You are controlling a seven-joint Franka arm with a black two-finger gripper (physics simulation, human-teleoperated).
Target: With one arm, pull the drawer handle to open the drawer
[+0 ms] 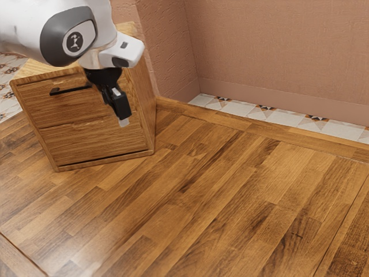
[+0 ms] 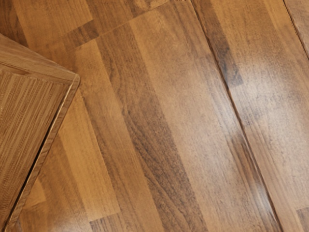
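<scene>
Jaws of the gripper (image 1: 123, 119), their width impossible to tell, are held just beside the ungrasped handle (image 1: 69, 90); the drawer (image 1: 62, 109) is seen shut, so all pulling is left.

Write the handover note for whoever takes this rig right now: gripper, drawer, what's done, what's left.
The gripper hangs in front of the cabinet, to the exterior view's right of the handle and not touching it.
The handle is a black bar on the upper drawer. That drawer front sits flush with the cabinet, so it looks shut.
Done: nothing on the drawer yet.
Left: move to the handle, grip it, then pull the drawer open.
</scene>
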